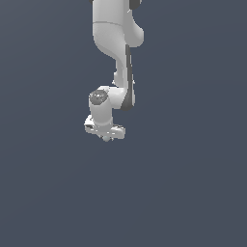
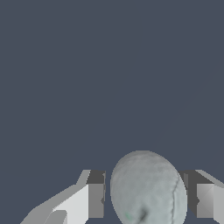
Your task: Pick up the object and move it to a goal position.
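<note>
You have one claw (image 1: 105, 136) and one ball (image 2: 148, 189). The ball sits between the parted fingers (image 2: 96, 200); whether they touch it, you cannot tell. Plain grey-blue ground surrounds the arm (image 1: 116, 48), no edges visible.

No text, label, brand, number or sign can be read in either view; the ball shows only faint smudges.
</note>
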